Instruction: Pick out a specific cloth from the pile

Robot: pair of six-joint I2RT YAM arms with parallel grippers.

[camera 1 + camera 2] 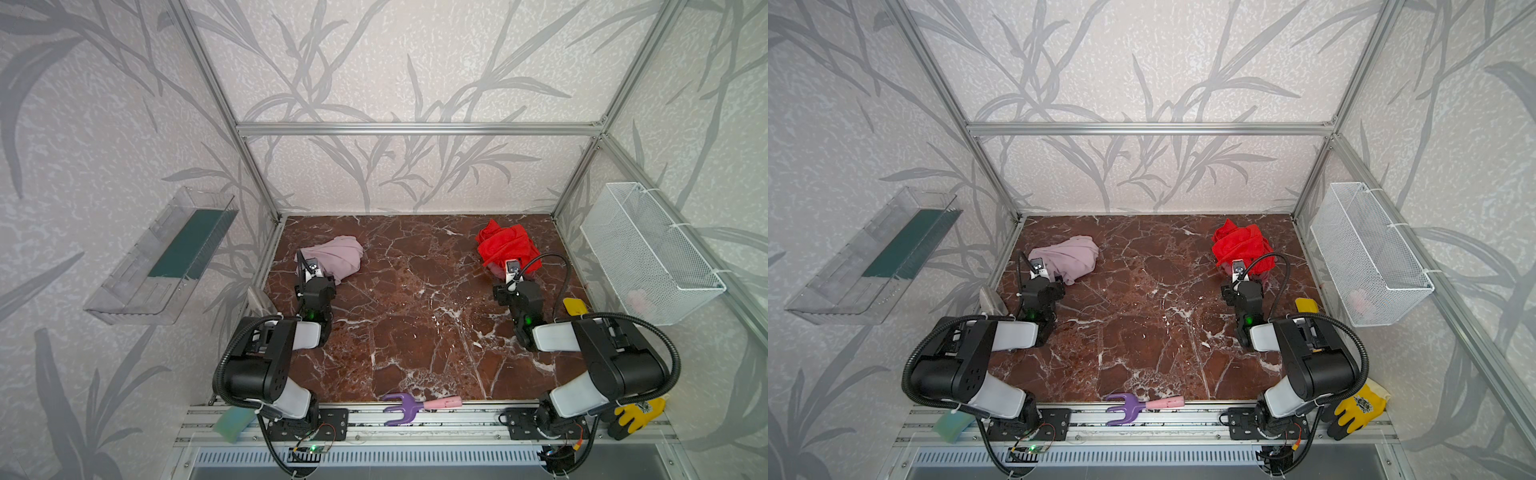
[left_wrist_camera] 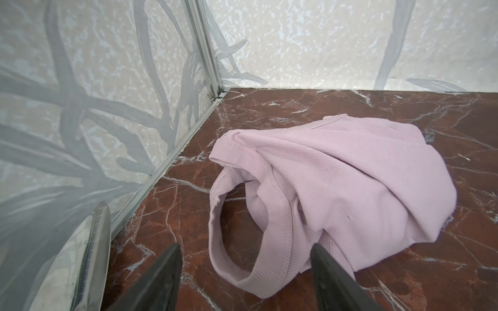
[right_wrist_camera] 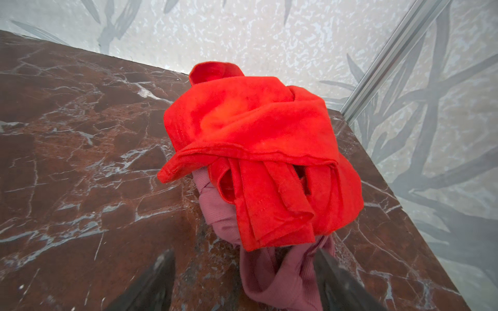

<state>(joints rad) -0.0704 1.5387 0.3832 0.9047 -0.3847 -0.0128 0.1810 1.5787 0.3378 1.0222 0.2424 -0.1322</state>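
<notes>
The pale lilac-pink cloth (image 1: 338,257) (image 1: 1071,259) (image 2: 350,183) lies crumpled by itself at the back left of the marble table, apart from the pile. My left gripper (image 1: 309,272) (image 2: 245,246) stands open at its near edge; a strap loop lies between the fingers, ungripped. At the back right sits the pile: a bright red cloth (image 1: 509,245) (image 1: 1241,245) (image 3: 256,150) on top of a dusty rose-mauve cloth (image 3: 283,277). My right gripper (image 1: 512,272) (image 3: 245,251) is open at the pile's near side, with the mauve cloth's edge between its fingers.
A white wire basket (image 1: 648,253) hangs on the right wall and a clear plastic shelf (image 1: 162,257) on the left wall. A shiny metal blade (image 2: 80,264) leans by the left wall. On the front rail lie a purple garden fork (image 1: 399,409), a yellow glove (image 1: 638,415) and a green sponge (image 1: 232,419).
</notes>
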